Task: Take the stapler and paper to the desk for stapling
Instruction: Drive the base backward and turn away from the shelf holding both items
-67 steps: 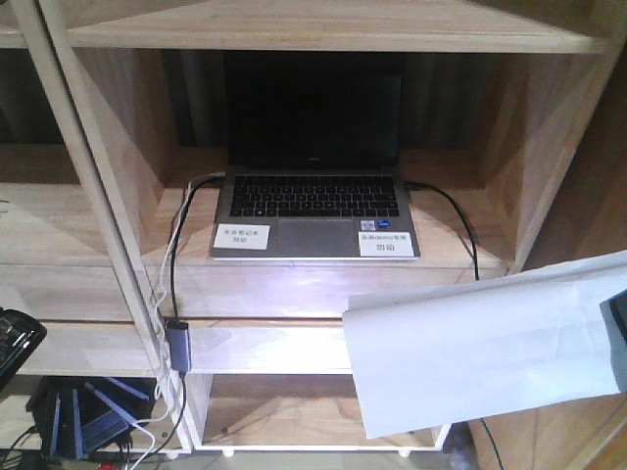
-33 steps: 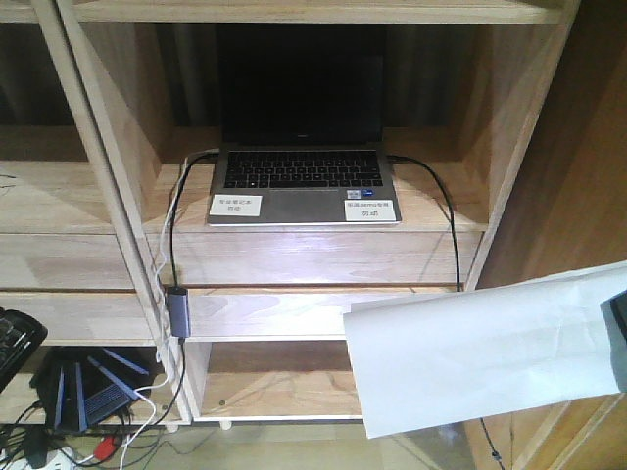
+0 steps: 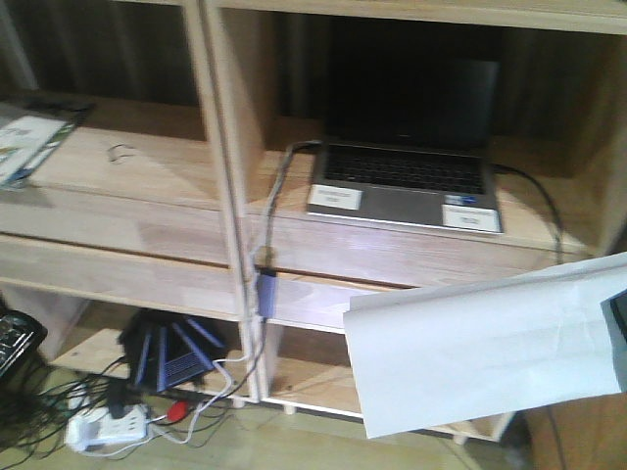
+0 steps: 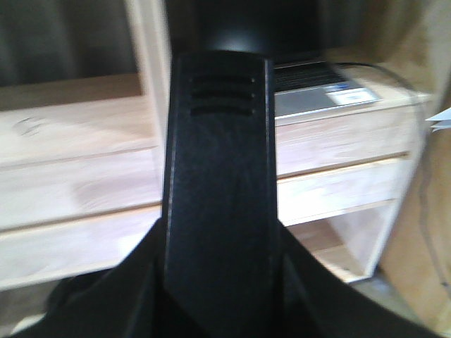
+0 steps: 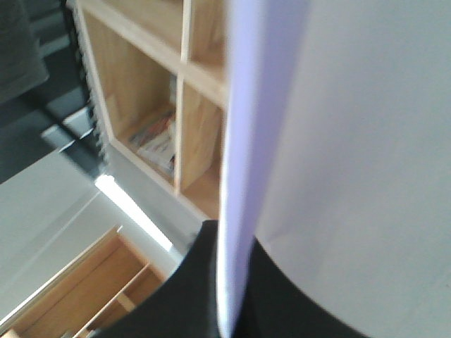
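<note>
right hand: the right hand sits at the right border of the front view, clamped on the right end of the paper.
paper: it hangs in the air with its free end to the left, in front of the lower shelves of the shelving unit, and seems to touch nothing else.
left hand: the left hand shows only as a dark piece at the left border, so I cannot tell if it is released or clenched.
stapler: a long black body with three grooves fills the left wrist view. It may be the stapler, but no red cap or metal strip shows.
surface: not visible in any view.
step: I judge the paper is being carried toward the surface, and the blur suggests motion.
doing it well: a firm pinch, slow turning so the sheet does not flap or fold, the free end well apart from the shelf edges, and no release before the surface is below.
front view only: the whole sheet with its faint crease, the laptop and the power strip on the floor.
right wrist view only: the sheet seen edge-on, and the magazines in a compartment.
left wrist view only: the grooves of the black body.
</note>
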You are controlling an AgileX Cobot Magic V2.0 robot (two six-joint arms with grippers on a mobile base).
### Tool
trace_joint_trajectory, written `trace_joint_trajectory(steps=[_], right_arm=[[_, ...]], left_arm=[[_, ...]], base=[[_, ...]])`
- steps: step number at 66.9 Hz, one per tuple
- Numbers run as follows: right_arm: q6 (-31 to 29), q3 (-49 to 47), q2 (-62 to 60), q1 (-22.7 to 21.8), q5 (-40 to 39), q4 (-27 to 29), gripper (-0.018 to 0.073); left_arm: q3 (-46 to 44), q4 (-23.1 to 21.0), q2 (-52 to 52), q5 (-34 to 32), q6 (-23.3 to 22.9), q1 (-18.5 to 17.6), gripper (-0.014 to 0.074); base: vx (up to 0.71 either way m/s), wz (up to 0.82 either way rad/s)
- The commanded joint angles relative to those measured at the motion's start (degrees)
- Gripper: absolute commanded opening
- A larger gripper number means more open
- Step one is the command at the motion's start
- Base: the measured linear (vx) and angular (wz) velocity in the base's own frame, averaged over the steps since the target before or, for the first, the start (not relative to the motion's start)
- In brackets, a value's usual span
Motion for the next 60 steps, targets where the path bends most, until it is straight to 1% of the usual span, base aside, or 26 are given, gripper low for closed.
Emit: trace_joint_trajectory(steps=[1, 35, 60], right_arm=[[-0.6, 1.3, 0.2, 0.0, -3.8, 0.8, -0.0006], [-0.6, 1.3, 0.2, 0.0, -3.8, 0.8, -0.0006], [-0.6, 1.3, 0.2, 0.0, -3.9, 0.8, -0.0006]], left_arm=[[-1.8, -0.2, 0.3, -6.1, 0.0, -0.3, -0.0006], [-1.8, -0.2, 0.3, -6.1, 0.0, -0.3, -0.0006], [-1.8, -0.2, 0.3, -6.1, 0.0, -0.3, -0.0006]], base=[[-0.02, 0.55], [-0.01, 0.60], [0.02, 0.44]])
